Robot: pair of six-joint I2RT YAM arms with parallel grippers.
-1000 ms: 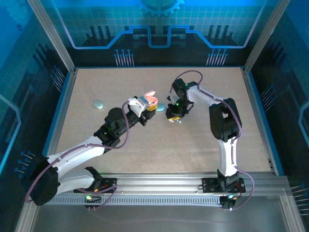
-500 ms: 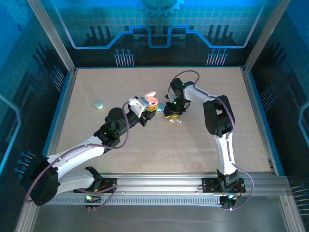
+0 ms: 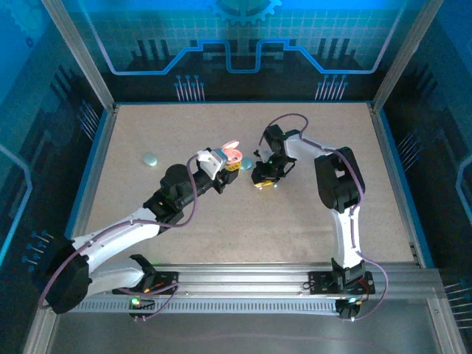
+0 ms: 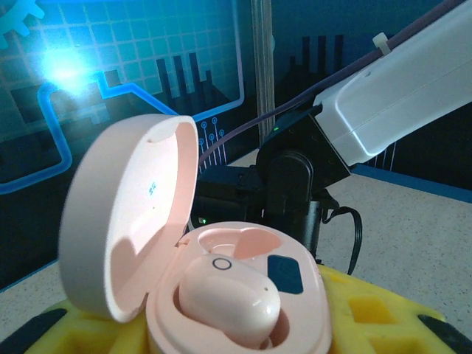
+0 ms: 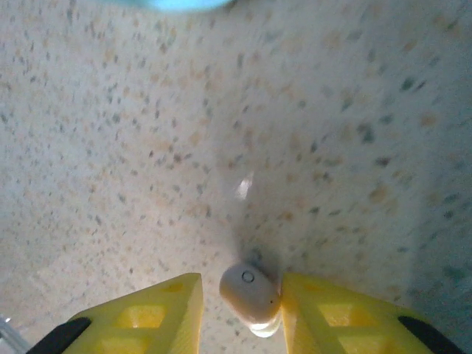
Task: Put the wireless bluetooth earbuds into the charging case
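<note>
My left gripper (image 3: 229, 161) (image 4: 236, 328) is shut on a pink charging case (image 3: 233, 153) (image 4: 243, 295), held off the table with its lid (image 4: 125, 214) open. One pink earbud (image 4: 228, 295) sits in the case's near socket, while the far socket (image 4: 232, 243) is empty. My right gripper (image 3: 264, 180) (image 5: 240, 313) points down at the table just right of the case. A whitish-pink earbud (image 5: 249, 291) lies between its yellow fingers. It touches the right finger (image 5: 332, 313), and a gap separates it from the left finger (image 5: 155, 317), so the jaws are open around it.
A pale blue oval case (image 3: 150, 158) lies at the left of the speckled table (image 3: 221, 221). Another pale blue piece (image 3: 247, 161) (image 5: 184, 4) lies between the two grippers. Metal frame posts and blue walls ring the table.
The right gripper shifted slightly away and left, then came back down over the earbud. The left arm and the case stayed still.
</note>
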